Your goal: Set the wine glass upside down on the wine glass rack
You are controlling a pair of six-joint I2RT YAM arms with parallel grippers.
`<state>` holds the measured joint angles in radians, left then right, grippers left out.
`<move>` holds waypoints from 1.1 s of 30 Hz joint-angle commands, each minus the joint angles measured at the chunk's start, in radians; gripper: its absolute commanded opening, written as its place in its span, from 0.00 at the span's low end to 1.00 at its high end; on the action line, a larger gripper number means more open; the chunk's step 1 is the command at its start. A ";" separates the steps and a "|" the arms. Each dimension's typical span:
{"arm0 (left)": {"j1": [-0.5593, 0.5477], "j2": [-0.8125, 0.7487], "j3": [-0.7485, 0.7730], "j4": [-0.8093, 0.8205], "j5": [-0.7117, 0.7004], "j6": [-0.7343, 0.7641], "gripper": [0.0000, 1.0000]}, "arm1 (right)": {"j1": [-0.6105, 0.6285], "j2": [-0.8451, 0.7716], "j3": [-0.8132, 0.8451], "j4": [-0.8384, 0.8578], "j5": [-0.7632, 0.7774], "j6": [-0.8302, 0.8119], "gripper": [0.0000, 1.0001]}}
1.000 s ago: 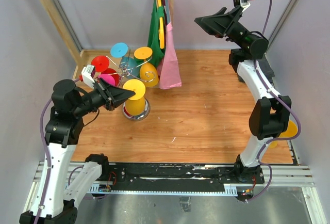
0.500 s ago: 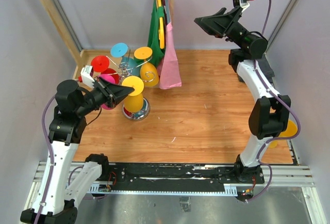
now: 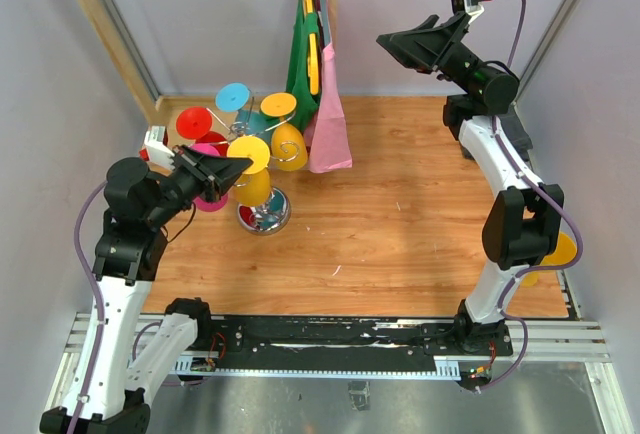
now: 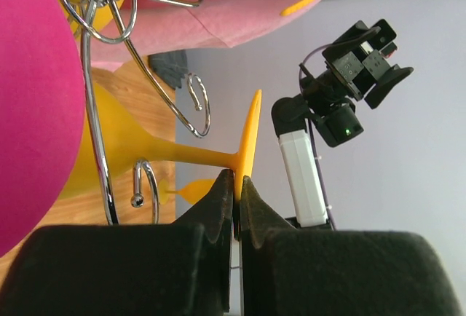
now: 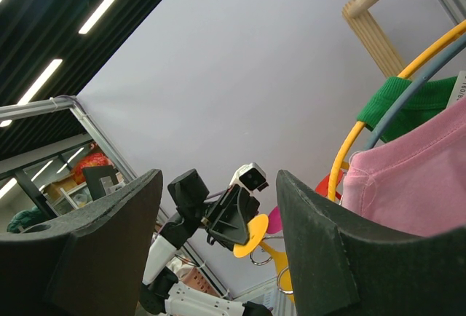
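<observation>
My left gripper (image 3: 236,171) is shut on the foot of a yellow wine glass (image 3: 250,166), held upside down with its bowl just above the rack's domed base (image 3: 266,217). In the left wrist view the fingertips (image 4: 224,188) pinch the edge of the foot, and the glass's stem (image 4: 196,155) runs between two curled hooks of the chrome wine glass rack (image 4: 103,148). I cannot tell whether the stem rests on a hook. My right gripper (image 3: 407,48) is open and empty, raised high at the back right. It also shows in the right wrist view (image 5: 218,179).
Red (image 3: 194,122), blue (image 3: 232,96), yellow (image 3: 284,134) and pink (image 3: 208,200) glasses hang on the rack. Green and pink garments (image 3: 326,124) hang from the wooden rail frame (image 3: 105,29) just right of it. Another yellow glass (image 3: 564,249) stands by the right arm.
My left gripper has moved back and slightly to the left with the yellow glass, closer in among the rack's hooks. The right arm has not moved.
</observation>
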<state>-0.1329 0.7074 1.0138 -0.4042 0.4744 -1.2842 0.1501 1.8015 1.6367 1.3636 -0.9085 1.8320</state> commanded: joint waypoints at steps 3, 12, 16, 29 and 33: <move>0.004 -0.021 -0.012 0.040 -0.061 0.002 0.00 | -0.020 0.007 0.016 0.046 -0.012 0.000 0.65; 0.004 -0.067 0.031 -0.037 -0.125 0.023 0.00 | -0.021 0.012 0.022 0.045 -0.010 -0.001 0.65; 0.004 -0.098 0.022 -0.052 -0.130 0.015 0.00 | -0.020 0.015 0.026 0.046 -0.009 0.001 0.66; 0.004 -0.135 0.012 -0.067 -0.051 0.025 0.00 | -0.019 0.013 0.007 0.055 -0.004 0.006 0.66; 0.004 -0.145 0.010 -0.093 -0.050 0.033 0.00 | -0.018 0.010 0.002 0.058 -0.001 0.007 0.66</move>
<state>-0.1329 0.5850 1.0103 -0.4824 0.3744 -1.2675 0.1497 1.8111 1.6371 1.3640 -0.9085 1.8324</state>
